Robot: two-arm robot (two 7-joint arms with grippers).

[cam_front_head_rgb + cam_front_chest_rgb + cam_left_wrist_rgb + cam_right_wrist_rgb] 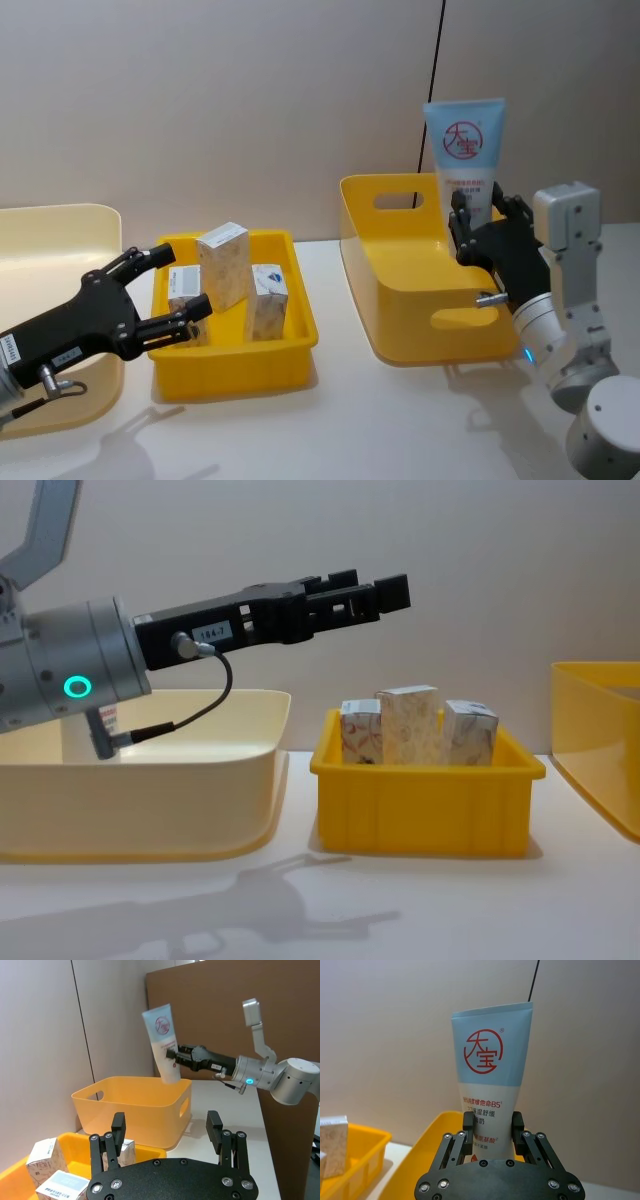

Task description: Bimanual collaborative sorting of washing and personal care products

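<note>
A light-blue squeeze tube (465, 150) with a red circular logo stands upright in my right gripper (487, 215), which is shut on its lower part above the tall yellow bin (400, 300). The right wrist view shows the tube (490, 1085) between that gripper's (491, 1125) fingers. Three whitish cartons (222, 265) (268, 300) (183, 310) stand in a small yellow tray (235, 365). My left gripper (180, 280) is open and hovers over the tray's left end. Seen from the chest, it (385, 592) hangs well above the cartons (408, 725), touching none.
A cream bin (60, 240) sits at the far left, beside the small tray (425, 800). The tall yellow bin (600, 730) stands to the right, with handle cut-outs in its walls. A black cable (435, 60) runs down the wall behind it.
</note>
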